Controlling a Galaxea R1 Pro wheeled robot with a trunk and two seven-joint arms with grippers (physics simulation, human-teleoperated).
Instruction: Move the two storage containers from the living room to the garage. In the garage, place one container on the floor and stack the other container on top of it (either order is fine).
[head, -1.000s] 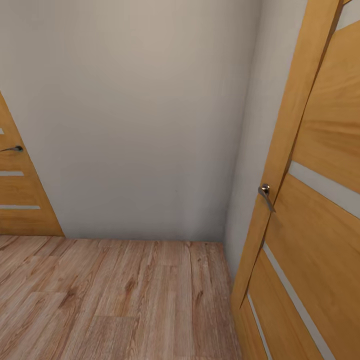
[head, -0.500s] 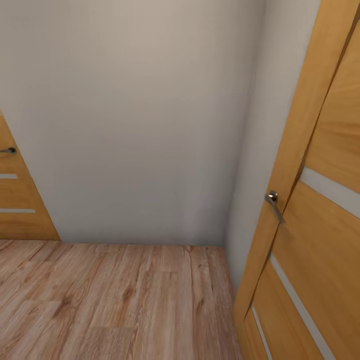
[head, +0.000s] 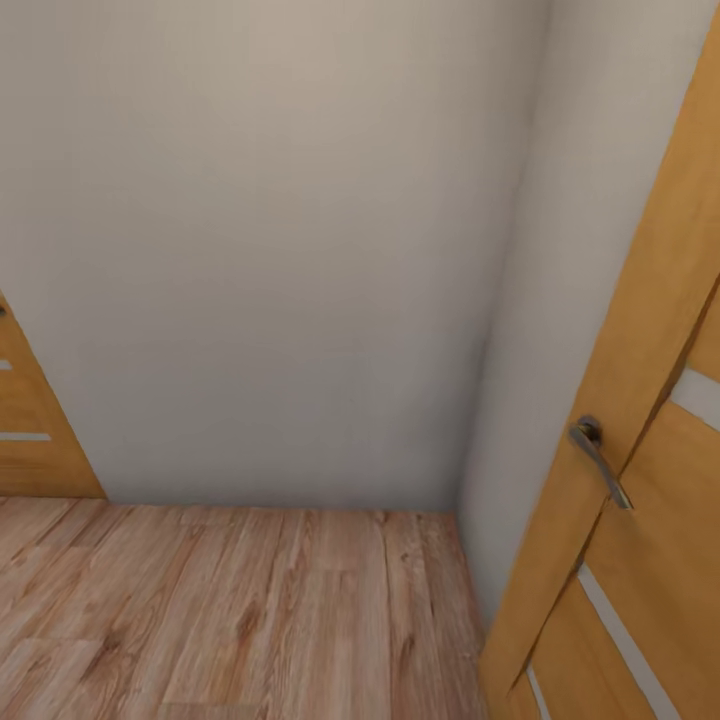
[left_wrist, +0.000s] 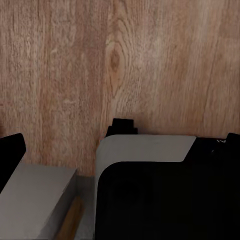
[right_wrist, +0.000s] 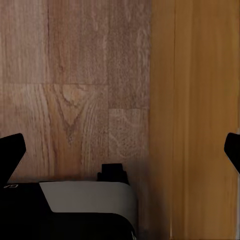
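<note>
Head view: wooden door (head: 640, 480) beside white wall (head: 270, 250).

The robot's head view moved closer to the far wall, so everything spread outward across it. The wooden door (head: 640, 480) on the right took up less of the view, and its metal handle (head: 598, 460) sat lower and further right than before. The other door (head: 25, 430) at the left slipped almost out of view, its handle barely showing at the edge. More bare wall (head: 270, 250) filled the middle
</note>
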